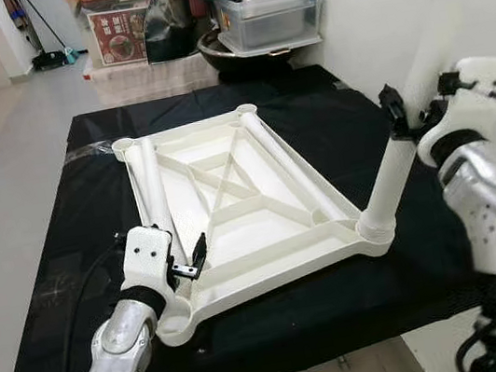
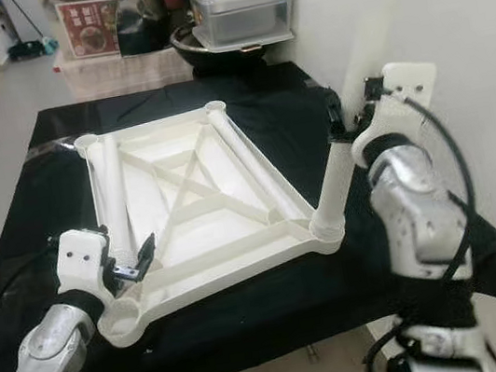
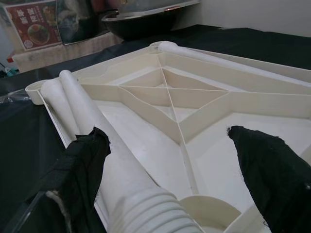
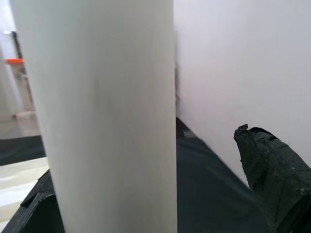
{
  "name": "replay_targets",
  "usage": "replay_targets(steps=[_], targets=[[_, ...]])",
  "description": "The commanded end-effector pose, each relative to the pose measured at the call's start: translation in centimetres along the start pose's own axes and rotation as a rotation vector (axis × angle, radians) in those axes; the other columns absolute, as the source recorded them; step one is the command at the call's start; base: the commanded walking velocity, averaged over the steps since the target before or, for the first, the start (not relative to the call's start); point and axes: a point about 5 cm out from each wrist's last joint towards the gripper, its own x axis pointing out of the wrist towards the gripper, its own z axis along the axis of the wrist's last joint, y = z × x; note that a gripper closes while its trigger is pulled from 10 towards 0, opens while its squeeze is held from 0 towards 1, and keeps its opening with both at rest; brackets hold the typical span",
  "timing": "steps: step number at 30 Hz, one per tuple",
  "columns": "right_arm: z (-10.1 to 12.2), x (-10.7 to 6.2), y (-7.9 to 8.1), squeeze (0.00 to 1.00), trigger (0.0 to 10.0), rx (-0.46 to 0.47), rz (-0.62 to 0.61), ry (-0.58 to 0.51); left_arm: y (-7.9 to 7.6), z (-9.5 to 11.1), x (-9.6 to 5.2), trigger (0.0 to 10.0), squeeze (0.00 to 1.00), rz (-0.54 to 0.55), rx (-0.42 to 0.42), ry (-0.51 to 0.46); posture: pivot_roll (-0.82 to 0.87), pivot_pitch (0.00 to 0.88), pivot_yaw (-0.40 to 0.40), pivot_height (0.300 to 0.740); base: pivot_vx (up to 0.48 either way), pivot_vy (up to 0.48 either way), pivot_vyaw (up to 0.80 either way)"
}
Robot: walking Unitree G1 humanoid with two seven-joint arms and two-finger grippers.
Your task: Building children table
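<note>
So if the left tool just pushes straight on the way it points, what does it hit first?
Probably nothing on the table: it points level and would pass above the loose table leg lying in the upturned tabletop. Past the tabletop come the things stored behind the table, though depth is unclear.

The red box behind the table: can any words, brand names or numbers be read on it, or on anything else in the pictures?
Red box: it carries pale characters above a picture of a bowl of food, too small and blurred to read.
Upturned table top, table legs, black cloth, storage containers: no text to be seen.
Left gripper and right gripper: no label to be seen.
</note>
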Motion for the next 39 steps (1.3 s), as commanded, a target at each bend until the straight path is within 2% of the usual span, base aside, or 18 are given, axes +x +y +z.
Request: replay_targets(steps=[1, 3, 4, 5, 6, 8, 9, 11, 12, 14, 17, 22, 27, 28, 29, 32, 34, 39], targets=[[0.1, 0.2, -0.5, 0.00, 10.0, 0.030, 0.019, -0.008, 0.0, -0.3, 0.0, 10.0, 0.00, -0.007, 0.012, 0.008, -0.01, 0.000, -0.039, 0.740, 0.000, 0.000, 0.00], [0.1, 0.2, -0.5, 0.00, 10.0, 0.030, 0.019, -0.008, 0.0, -0.3, 0.0, 10.0, 0.00, -0.007, 0.012, 0.008, -0.01, 0.000, -0.039, 0.740, 0.000, 0.000, 0.00], [-0.4, 0.4, 0.1, 0.00, 10.0, 0.048, 0.180, 0.044, -0.1, -0.3, 0.0, 10.0, 0.00, -0.011, 0.014, 0.008, -0.01, 0.000, -0.041, 0.740, 0.000, 0.000, 0.00], [-0.6, 0.5, 0.3, 0.00, 10.0, 0.054, 0.265, 0.068, -0.1, -0.3, 0.1, 10.0, 0.00, -0.012, 0.014, 0.007, -0.01, 0.000, -0.041, 0.740, 0.000, 0.000, 0.00], [-0.6, 0.5, 0.3, 0.00, 10.0, 0.054, 0.265, 0.068, -0.1, -0.3, 0.1, 10.0, 0.00, -0.012, 0.014, 0.007, -0.01, 0.000, -0.041, 0.740, 0.000, 0.000, 0.00], [-1.1, 0.7, 0.4, 0.00, 10.0, 0.018, 0.380, 0.092, -0.1, -0.3, 0.1, 10.0, 0.00, -0.015, 0.016, 0.007, -0.01, 0.000, -0.043, 0.740, 0.000, 0.000, 0.00], [-1.1, 0.7, 0.4, 0.00, 10.0, 0.018, 0.380, 0.092, -0.1, -0.3, 0.1, 10.0, 0.00, -0.015, 0.016, 0.007, -0.01, 0.000, -0.043, 0.740, 0.000, 0.000, 0.00], [-1.4, 0.7, 0.4, 0.00, 10.0, -0.016, 0.473, 0.113, -0.1, -0.3, 0.2, 10.0, 0.00, -0.017, 0.018, 0.007, -0.01, 0.000, -0.046, 0.740, 0.000, 0.000, 0.00], [-1.4, 0.7, 0.4, 0.00, 10.0, -0.016, 0.473, 0.113, -0.1, -0.3, 0.2, 10.0, 0.00, -0.017, 0.018, 0.007, -0.01, 0.000, -0.046, 0.740, 0.000, 0.000, 0.00], [-2.2, 0.6, 0.5, 0.00, 10.0, -0.047, 0.589, 0.151, -0.1, -0.3, 0.2, 10.0, 0.00, -0.020, 0.020, 0.007, 0.00, 0.000, -0.052, 0.740, 0.000, 0.000, 0.00], [-2.5, 0.7, 0.6, 0.00, 10.0, -0.057, 0.637, 0.168, -0.1, -0.3, 0.2, 10.0, 0.00, -0.021, 0.022, 0.006, 0.00, 0.000, -0.056, 0.740, 0.000, 0.000, 0.00], [-3.3, 1.5, 0.3, 0.00, 10.0, -0.125, 0.751, 0.200, 0.0, -0.4, 0.1, 10.0, 0.00, -0.021, 0.028, 0.006, 0.02, 0.000, -0.064, 0.740, 0.000, 0.000, 0.00], [-3.7, 1.6, 0.3, 0.00, 10.0, -0.111, 0.792, 0.219, -0.1, -0.4, 0.1, 10.0, 0.00, -0.024, 0.031, 0.006, 0.03, 0.000, -0.070, 0.740, 0.000, 0.000, 0.00], [-4.0, 1.7, 0.2, 0.00, 10.0, -0.108, 0.833, 0.231, 0.0, -0.4, 0.1, 10.0, 0.00, -0.026, 0.036, 0.006, 0.03, 0.000, -0.071, 0.740, 0.000, 0.000, 0.00], [-4.2, 1.6, 0.2, 0.00, 5.8, -0.111, 0.853, 0.236, 0.0, -0.4, 0.1, 10.0, 0.00, -0.027, 0.037, 0.006, 0.03, 0.000, -0.071, 0.740, 0.000, 0.000, 0.00], [-4.4, 1.6, 0.2, 0.00, 5.8, -0.113, 0.869, 0.238, 0.0, -0.4, 0.1, 10.0, 0.00, -0.027, 0.038, 0.006, 0.03, 0.000, -0.071, 0.740, 0.000, 0.000, 0.00], [-4.8, 1.6, -0.2, 0.00, 0.0, -0.111, 0.868, 0.250, 0.0, -0.4, 0.1, 10.0, 0.00, -0.029, 0.040, 0.009, 0.03, 0.000, -0.070, 0.740, 0.000, 0.000, 0.00], [-5.1, 1.8, -0.5, 0.00, 0.0, -0.097, 0.859, 0.264, 0.0, -0.4, 0.1, 10.0, 0.00, -0.032, 0.042, 0.010, 0.03, 0.000, -0.070, 0.740, 0.000, 0.000, 0.00]])
